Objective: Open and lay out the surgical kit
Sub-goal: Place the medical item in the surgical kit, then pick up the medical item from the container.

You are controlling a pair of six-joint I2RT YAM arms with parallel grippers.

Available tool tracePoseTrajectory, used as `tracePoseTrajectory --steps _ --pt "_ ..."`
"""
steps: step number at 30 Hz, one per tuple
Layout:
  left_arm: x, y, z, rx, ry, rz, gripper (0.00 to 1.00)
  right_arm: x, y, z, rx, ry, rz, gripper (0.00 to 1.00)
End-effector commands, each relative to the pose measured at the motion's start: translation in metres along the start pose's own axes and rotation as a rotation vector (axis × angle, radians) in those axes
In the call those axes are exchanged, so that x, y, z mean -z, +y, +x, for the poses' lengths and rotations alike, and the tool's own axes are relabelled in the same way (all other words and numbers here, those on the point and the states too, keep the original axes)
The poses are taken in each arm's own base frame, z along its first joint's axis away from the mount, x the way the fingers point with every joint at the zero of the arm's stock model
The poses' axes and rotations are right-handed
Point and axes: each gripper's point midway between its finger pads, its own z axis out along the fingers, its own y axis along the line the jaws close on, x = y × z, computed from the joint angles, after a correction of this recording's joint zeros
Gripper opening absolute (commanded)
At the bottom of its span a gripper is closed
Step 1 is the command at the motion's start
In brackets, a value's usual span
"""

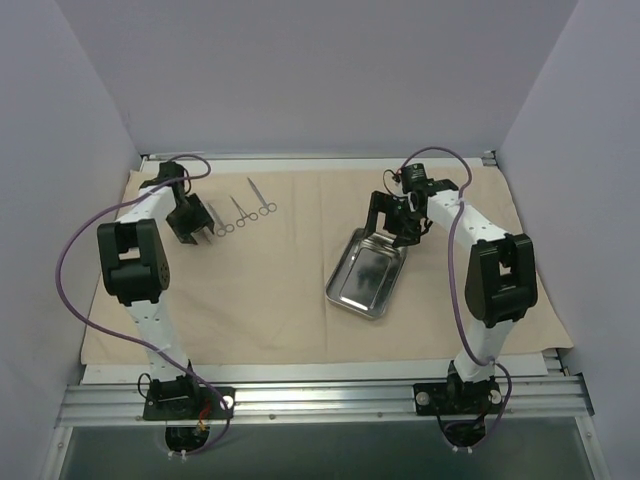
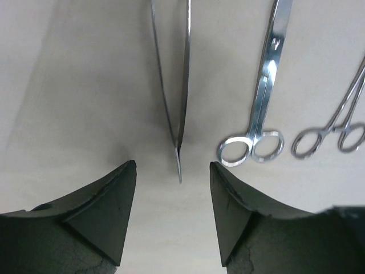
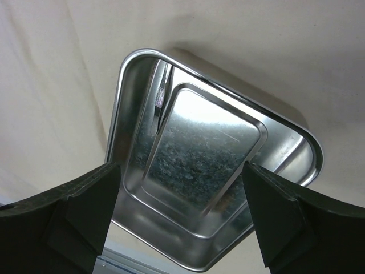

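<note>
The left jaws stand apart with nothing between them but bare cloth and the joined end of a pair of tweezers (image 2: 177,154), which lies flat and touches neither pad. I judge the step in hand to be setting this piece down in the row. Done well, it means lifting straight up from here, so that neither pad catches the springy blades and swings them toward the scissors (image 2: 265,91) just beside them. A ring-handled clamp (image 2: 340,119) lies just past the scissors, apart from them, handles toward the arm like theirs, so a clean vertical exit keeps that even spacing. The right jaws are spread wide and hold nothing, poised over the steel tray (image 1: 367,270), which sits right of centre, well apart from the instruments. It is shiny, with rounded corners and a raised inner panel. A thin streak along one inner wall is an instrument, not a reflection. Any grasp there would need a pad on each side of that instrument, since polished steel slips. The beige cloth wrap (image 1: 300,300) is already opened out, smooth but for faint creases, under everything.
</note>
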Motion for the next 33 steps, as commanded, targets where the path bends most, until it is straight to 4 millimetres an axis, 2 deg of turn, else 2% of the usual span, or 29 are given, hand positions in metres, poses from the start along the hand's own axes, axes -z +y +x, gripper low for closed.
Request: tracePoseTrajectory --steps 1,2,3,5,6,7,8,9,10,11,12,20,24,27,33 --pt "0.063 -0.008 -0.004 -0.008 -0.071 0.079 0.63 -0.014 -0.011 0.016 -0.031 0.036 0.082 0.9" --pt "0.071 -0.013 0.001 -0.021 -0.075 0.096 0.63 -0.019 -0.013 0.019 -0.053 0.045 0.103 0.88" --pt "0.09 -0.019 0.001 -0.032 -0.106 0.128 0.63 -0.023 -0.015 0.016 -0.056 0.027 0.128 0.85" --pt "0.102 -0.027 0.019 -0.074 -0.097 0.147 0.63 -0.031 -0.008 0.017 -0.054 0.011 0.14 0.77" --pt "0.118 -0.032 0.022 -0.089 -0.123 0.168 0.63 -0.035 -0.008 0.014 -0.051 -0.013 0.155 0.75" --pt "0.122 -0.031 0.03 -0.099 -0.119 0.172 0.63 -0.039 -0.003 0.015 -0.041 -0.02 0.152 0.64" --pt "0.127 -0.036 0.036 -0.117 -0.124 0.188 0.63 -0.042 -0.002 0.013 -0.047 -0.037 0.157 0.59" --pt "0.141 -0.05 0.047 -0.155 -0.141 0.225 0.63 -0.045 0.002 0.007 -0.064 -0.076 0.149 0.55" --pt "0.144 -0.051 0.052 -0.163 -0.141 0.234 0.63 -0.048 -0.001 0.008 -0.073 -0.087 0.157 0.45" --pt "0.144 -0.051 0.059 -0.173 -0.132 0.236 0.63 -0.051 0.0 0.007 -0.08 -0.098 0.157 0.42" --pt "0.152 -0.054 0.063 -0.182 -0.141 0.256 0.63 -0.053 0.001 0.005 -0.087 -0.113 0.159 0.41" --pt "0.168 -0.048 0.081 -0.198 -0.143 0.314 0.63 -0.067 -0.004 0.001 -0.098 -0.143 0.204 0.41" --pt "0.169 -0.048 0.086 -0.193 -0.141 0.33 0.63 -0.072 -0.007 -0.003 -0.1 -0.152 0.224 0.4" --pt "0.171 -0.047 0.087 -0.192 -0.14 0.334 0.63 -0.074 -0.006 -0.007 -0.095 -0.16 0.223 0.34" --pt "0.169 -0.047 0.09 -0.19 -0.136 0.339 0.63 -0.074 -0.002 -0.008 -0.093 -0.159 0.217 0.34"
